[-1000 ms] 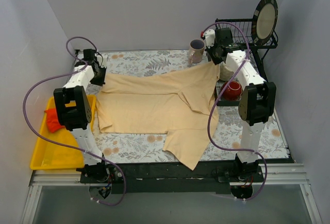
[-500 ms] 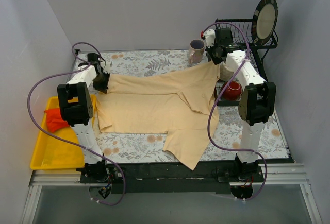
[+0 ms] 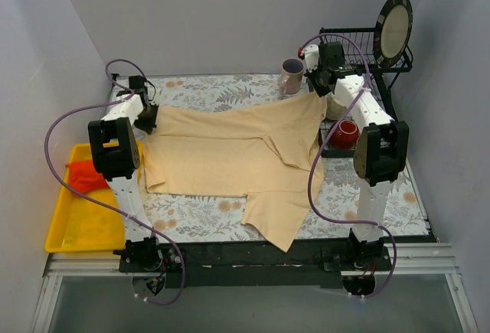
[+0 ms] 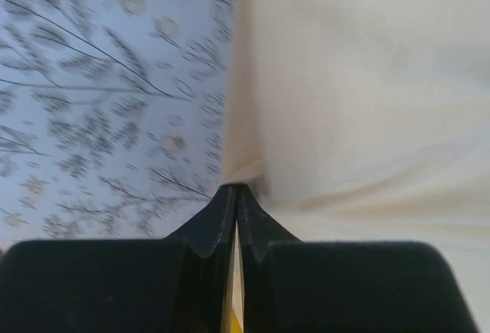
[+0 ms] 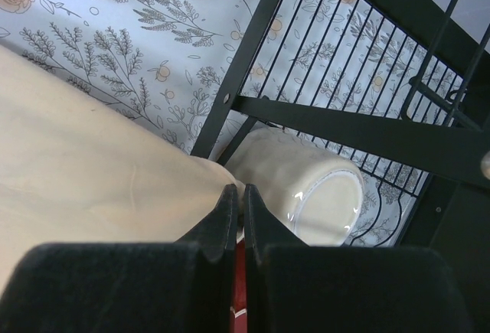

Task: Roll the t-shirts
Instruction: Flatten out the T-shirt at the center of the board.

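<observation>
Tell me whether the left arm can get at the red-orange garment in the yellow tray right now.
Probably not at once: the left pincer is shut on a corner of the cream t-shirt. Once it lets go, the red-orange garment in the yellow tray lies close beside that arm.

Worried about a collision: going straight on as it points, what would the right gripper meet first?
Probably a frame bar of the black wire rack, just past the cream-beige t-shirt corner the right gripper pinches; depth unclear.

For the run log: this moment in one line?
left gripper: jaws shut on cream t-shirt, far-left corner | right gripper: jaws shut, far-right corner | t-shirt unrolled | red-orange garment in tray
</observation>
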`<state>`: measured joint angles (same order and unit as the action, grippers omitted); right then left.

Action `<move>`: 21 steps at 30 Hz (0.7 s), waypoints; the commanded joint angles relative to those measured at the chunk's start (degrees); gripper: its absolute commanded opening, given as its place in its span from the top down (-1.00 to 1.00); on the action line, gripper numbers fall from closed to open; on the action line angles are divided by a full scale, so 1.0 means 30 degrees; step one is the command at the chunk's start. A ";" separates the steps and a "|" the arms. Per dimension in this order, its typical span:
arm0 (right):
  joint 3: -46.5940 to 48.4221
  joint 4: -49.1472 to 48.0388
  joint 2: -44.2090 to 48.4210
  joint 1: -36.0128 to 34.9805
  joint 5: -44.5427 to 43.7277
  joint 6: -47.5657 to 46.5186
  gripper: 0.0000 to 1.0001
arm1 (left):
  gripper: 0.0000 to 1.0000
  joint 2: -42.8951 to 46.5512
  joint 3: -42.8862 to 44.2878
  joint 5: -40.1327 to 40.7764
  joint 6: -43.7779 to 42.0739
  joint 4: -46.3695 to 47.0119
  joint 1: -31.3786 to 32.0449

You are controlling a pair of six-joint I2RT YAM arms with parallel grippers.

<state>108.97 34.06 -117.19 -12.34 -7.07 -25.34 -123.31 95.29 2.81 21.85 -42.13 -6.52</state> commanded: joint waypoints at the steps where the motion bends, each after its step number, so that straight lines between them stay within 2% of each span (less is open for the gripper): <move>1: 0.0739 -0.0955 0.0068 0.0246 -0.0748 -0.0136 0.97 | 1.00 -0.1111 0.2042 0.2167 -0.0308 0.1532 -0.1456; 8: 0.0737 -0.1013 -0.0049 0.0246 -0.0895 -0.0224 0.97 | 1.00 -0.2228 0.4943 0.2259 0.0011 0.0656 -0.2512; 12: 0.0738 -0.0896 -0.0137 0.0246 -0.0720 -0.0224 0.97 | 1.00 -0.2519 0.6929 -0.0694 0.1064 0.0071 -0.2425; 13: 0.0680 -0.0838 -0.0137 0.0275 -0.0574 -0.0224 0.97 | 0.77 -0.2753 0.7519 -0.3457 0.1416 -0.0280 -0.2454; 14: 0.0679 -0.0779 -0.0108 0.0246 -0.0544 -0.0253 0.97 | 0.22 -0.2987 0.8192 -0.4732 0.1709 -0.1008 -0.2454; 15: 0.0621 -0.0750 -0.0137 0.0246 -0.0514 -0.0253 0.97 | 0.08 -0.3483 0.9127 -0.5876 0.1915 -0.1334 -0.2425; 16: 0.0563 -0.0691 -0.0137 0.0246 -0.0485 -0.0253 0.97 | 0.01 -0.3662 0.9572 -0.8382 0.2207 -0.1599 -0.2454; 18: 0.0475 -0.0632 -0.0079 0.0275 -0.0456 -0.0283 0.97 | -0.14 -0.4013 0.9839 -0.9982 0.2618 -0.1778 -0.2367; 21: 0.0153 -0.0603 0.0039 0.0246 -0.0514 -0.0341 0.97 | -0.17 -0.4453 0.9869 -0.9844 0.2650 -0.1602 -0.1869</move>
<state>108.97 34.04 -117.64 -12.21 -7.77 -25.69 -134.72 123.24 -16.82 27.77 -44.45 -13.74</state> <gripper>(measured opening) 0.035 0.578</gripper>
